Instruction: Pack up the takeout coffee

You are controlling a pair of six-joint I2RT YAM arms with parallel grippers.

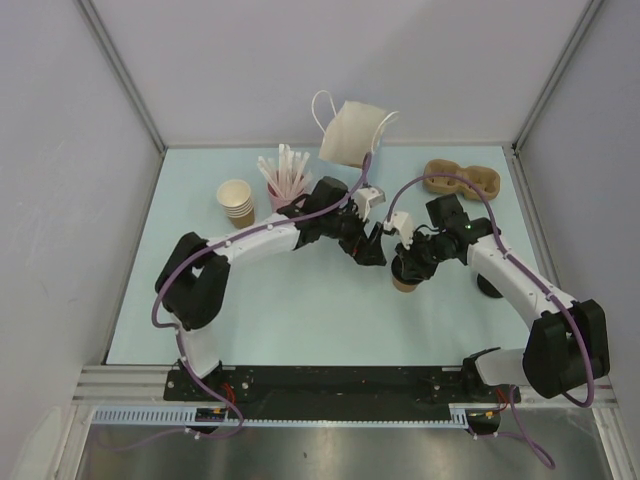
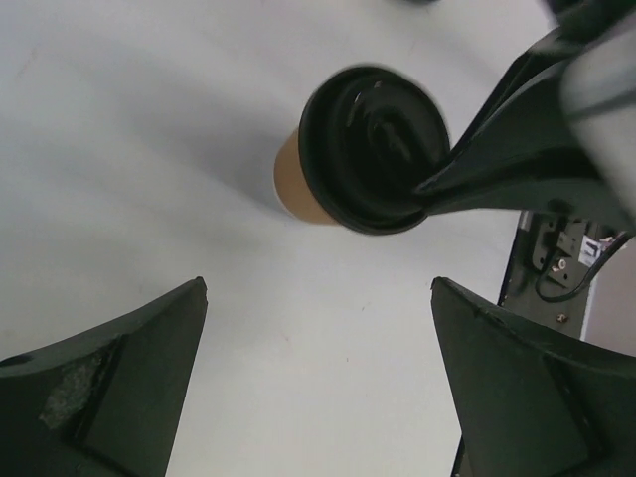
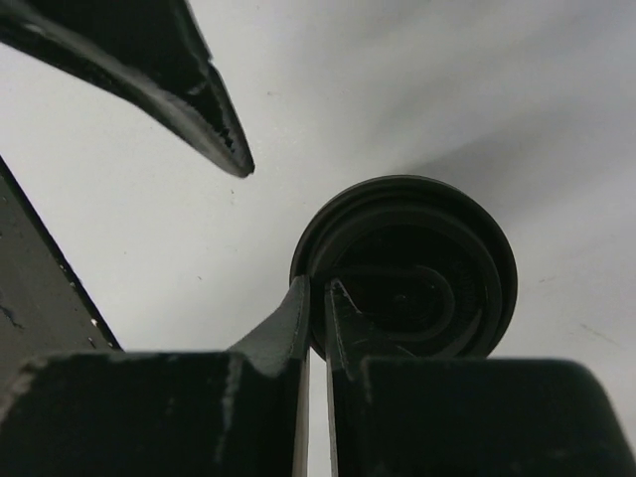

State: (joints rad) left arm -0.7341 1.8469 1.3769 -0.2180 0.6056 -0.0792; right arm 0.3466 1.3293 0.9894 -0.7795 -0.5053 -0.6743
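Pinched nearly together, the right gripper (image 3: 318, 298) is clamped on the near rim of the black lid (image 3: 412, 268) of the takeout coffee (image 1: 404, 283), with one finger set outside the rim and one just inside it. The cup is found at the middle of the top view, over the table (image 1: 300, 320). Its long axis is upright or nearly so, and its lid is turned to the cameras. Whether its base rests on the surface cannot be told.

The left gripper (image 2: 318, 285) is held with its jaws wide apart and empty, just to the left of the cup in the top view, and nothing is touched by it. The right arm is thus the nearer, being already on the cup.

The paper bag (image 1: 350, 135) is seen at the upper middle of the frame, well apart from the cup, above it and slightly to the left. A lift and a carry toward the frame's top is therefore judged to be called for.

The cup is shown as small, with a kraft-brown wall and a round lid ringed by a raised lip. Its body is largely hidden beneath the lid and the gripper.
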